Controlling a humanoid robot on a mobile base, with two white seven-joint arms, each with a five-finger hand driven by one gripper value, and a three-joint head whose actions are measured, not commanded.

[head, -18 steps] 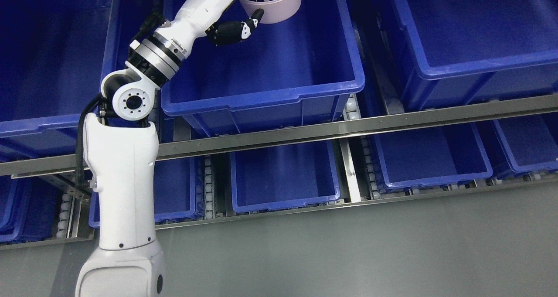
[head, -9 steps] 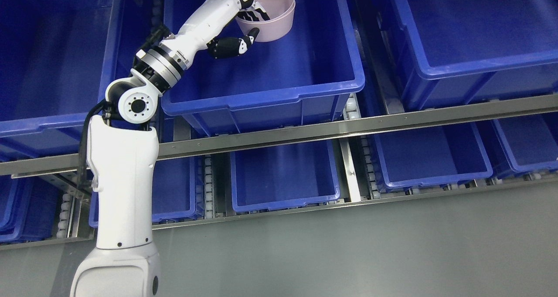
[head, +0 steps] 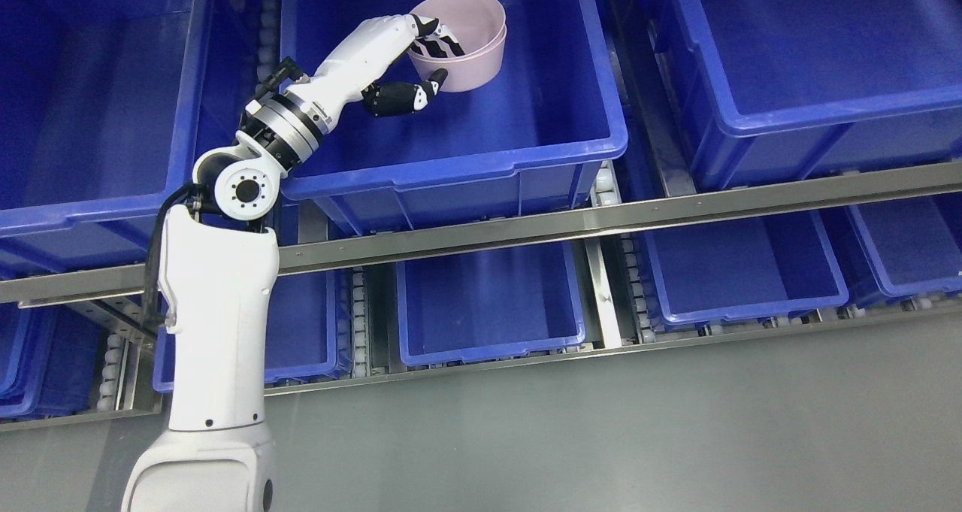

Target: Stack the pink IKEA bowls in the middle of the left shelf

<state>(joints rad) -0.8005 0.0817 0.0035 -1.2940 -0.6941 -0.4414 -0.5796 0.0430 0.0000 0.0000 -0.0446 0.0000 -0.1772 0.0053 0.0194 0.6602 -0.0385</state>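
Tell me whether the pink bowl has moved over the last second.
Yes. The pink bowl, held by the left robot hand, has come down and toward the front, judged against the blue bin's rim, which barely shifted; it now shows fully inside the bin.

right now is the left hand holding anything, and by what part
The left hand holds the pink bowl by its near rim: fingers hooked inside the wall, thumb pressed on the outside. It sits in the middle blue bin.

Two stacked pink bowls, eight blue bins
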